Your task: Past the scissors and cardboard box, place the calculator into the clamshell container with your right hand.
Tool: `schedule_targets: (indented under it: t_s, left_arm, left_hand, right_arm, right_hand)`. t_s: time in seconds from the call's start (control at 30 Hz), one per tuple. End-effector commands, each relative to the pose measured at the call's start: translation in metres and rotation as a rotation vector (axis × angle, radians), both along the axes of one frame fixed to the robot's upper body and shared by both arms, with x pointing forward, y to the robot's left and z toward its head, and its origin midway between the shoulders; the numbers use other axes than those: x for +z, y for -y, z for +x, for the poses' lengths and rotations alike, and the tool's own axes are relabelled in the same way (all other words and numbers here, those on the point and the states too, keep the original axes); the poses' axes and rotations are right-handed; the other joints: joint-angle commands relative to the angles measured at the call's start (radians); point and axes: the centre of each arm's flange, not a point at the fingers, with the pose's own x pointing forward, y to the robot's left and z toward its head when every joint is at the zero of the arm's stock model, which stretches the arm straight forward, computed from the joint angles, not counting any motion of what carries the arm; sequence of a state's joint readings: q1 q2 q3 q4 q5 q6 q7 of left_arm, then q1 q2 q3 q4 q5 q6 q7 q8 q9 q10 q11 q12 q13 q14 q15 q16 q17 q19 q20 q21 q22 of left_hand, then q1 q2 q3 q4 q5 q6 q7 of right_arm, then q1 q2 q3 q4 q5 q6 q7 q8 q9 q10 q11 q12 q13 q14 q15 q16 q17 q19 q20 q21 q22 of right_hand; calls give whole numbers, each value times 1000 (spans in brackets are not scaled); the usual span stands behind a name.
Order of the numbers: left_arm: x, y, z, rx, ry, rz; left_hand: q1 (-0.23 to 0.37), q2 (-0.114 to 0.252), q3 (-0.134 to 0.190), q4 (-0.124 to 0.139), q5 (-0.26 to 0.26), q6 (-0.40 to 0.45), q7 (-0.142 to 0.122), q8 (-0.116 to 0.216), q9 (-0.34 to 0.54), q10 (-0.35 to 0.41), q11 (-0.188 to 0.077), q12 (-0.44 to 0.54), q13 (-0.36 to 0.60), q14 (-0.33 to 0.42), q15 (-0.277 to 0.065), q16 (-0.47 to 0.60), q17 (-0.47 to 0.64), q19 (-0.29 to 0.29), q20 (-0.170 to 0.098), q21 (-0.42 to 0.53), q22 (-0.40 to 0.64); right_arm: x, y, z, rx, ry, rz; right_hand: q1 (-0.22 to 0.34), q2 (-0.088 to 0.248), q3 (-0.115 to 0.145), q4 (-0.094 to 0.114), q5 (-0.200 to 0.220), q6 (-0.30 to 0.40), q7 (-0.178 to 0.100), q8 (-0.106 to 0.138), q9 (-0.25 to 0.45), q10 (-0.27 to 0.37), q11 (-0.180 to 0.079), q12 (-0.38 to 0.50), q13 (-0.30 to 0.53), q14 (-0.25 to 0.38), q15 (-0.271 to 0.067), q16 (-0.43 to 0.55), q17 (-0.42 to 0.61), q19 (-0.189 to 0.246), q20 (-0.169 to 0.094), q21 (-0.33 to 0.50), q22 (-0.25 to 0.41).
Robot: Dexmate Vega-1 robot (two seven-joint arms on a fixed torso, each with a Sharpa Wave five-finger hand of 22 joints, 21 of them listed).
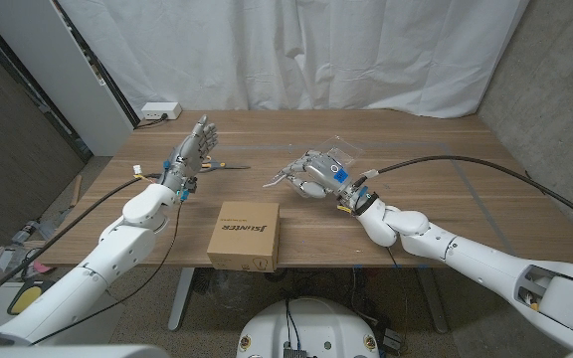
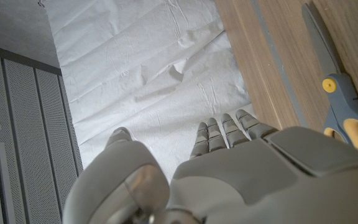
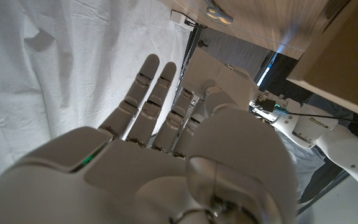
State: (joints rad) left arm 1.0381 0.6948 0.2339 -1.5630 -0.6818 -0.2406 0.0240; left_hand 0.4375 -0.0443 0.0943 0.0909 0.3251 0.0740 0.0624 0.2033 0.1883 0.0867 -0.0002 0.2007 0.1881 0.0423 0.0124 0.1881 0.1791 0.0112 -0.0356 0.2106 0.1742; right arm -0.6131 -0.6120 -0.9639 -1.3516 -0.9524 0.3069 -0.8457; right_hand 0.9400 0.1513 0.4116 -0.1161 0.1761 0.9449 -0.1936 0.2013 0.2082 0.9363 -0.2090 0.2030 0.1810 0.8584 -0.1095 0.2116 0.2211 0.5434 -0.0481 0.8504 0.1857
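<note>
l hand empty, fingers spread. my r hand (image 1: 311, 175) is closed at clamshell container (image 1: 334, 155), nearer than l hand (image 1: 193, 154); calculator not visible, can't tell its direction.

this looks like a robot lab or test room, not a home. a plain wooden table (image 1: 485, 199) stands on a bare floor. a big white sheet (image 1: 306, 50) hangs behind it like a backdrop. a grey concrete wall (image 1: 565, 89) is on one side. a white power strip (image 1: 160, 110) sits at the table's back corner, and black cables (image 1: 446, 159) run across the top.
</note>
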Motion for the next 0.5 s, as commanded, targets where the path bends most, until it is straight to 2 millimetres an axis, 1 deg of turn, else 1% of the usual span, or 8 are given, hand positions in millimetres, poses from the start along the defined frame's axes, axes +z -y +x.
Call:
schedule_targets:
  t_s: [0.03, 0.17, 0.3, 0.5]
  left_arm:
    - [6, -6, -1, 3, 11, 12]
    - [9, -5, -3, 0, 15, 15]
    - [12, -6, -3, 2, 13, 29]
    - [10, -9, -6, 8, 21, 10]
  left_hand:
    - [6, 9, -9, 2, 0, 4, -2, -1, 4, -3, 4, 4, 6, -5, -1, 1, 4, 8, 0, -2, 4]
    - [6, 9, -9, 2, 0, 3, -3, -2, 4, -3, 5, 4, 6, -6, -2, 1, 4, 8, 0, -3, 4]
    - [7, 9, -10, 2, 0, 3, -3, -2, 4, -4, 3, 4, 6, -6, -1, 1, 4, 9, 1, -3, 4]
    - [7, 10, -11, 2, 0, 3, -2, -2, 4, -4, 1, 4, 6, -6, -1, 1, 4, 8, 0, -4, 4]
  right_arm:
    - [10, 4, 3, -57, 7, -5]
    - [14, 6, 4, -75, 10, -13]
    - [17, 7, 5, -90, 7, -25]
    - [20, 10, 9, -113, -9, -34]
  right_hand:
    - [-10, -1, 5, -2, -2, 32, -27, 6, 5, 13, 1, -1, 3, 14, -112, 5, 1, -1, -152, 10, 1]
    - [-12, -2, 6, -3, -2, 34, -26, 7, 5, 14, -1, -1, 3, 18, -112, 5, 1, 0, -151, 15, 0]
    - [-14, -3, 7, -4, -2, 35, -27, 7, 5, 17, 2, -1, 3, 20, -113, 6, 1, 1, -151, 19, 0]
    - [-13, -4, 9, -6, -2, 37, -27, 7, 6, 20, 2, -1, 3, 24, -114, 6, 1, 3, -150, 23, -1]
